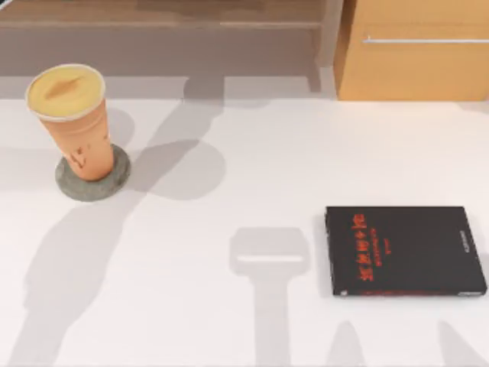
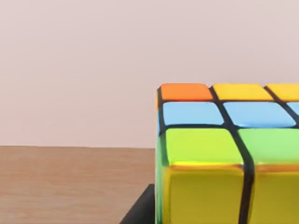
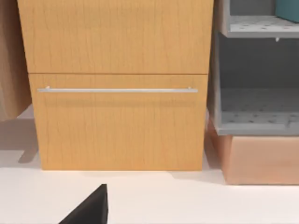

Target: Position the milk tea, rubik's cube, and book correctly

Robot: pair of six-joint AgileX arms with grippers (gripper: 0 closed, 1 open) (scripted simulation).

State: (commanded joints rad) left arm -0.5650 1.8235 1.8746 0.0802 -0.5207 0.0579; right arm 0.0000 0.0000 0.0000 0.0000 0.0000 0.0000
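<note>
The milk tea (image 1: pixel 72 122), a tall orange-tan cup with a creamy top, stands upright on a flat grey round disc (image 1: pixel 114 181) at the table's far left. The rubik's cube (image 2: pixel 224 158) looms very close in the left wrist view, showing orange, yellow, blue and green tiles, with wall and wooden floor behind it. A dark finger (image 2: pixel 140 212) of my left gripper lies against its side, so the gripper is shut on it. In the right wrist view a teal corner of another object (image 3: pixel 288 9) sits on the upper grey shelf. A black part of my right gripper (image 3: pixel 88 207) points toward the cabinet.
A flat black book with red characters (image 1: pixel 405 251) lies at the table's right. A wooden cabinet (image 1: pixel 412 50) with a metal drawer handle (image 3: pixel 117 90) stands at the back right. Beside it is a grey shelf unit (image 3: pixel 257 123). Arm shadows cross the white table (image 1: pixel 252 153).
</note>
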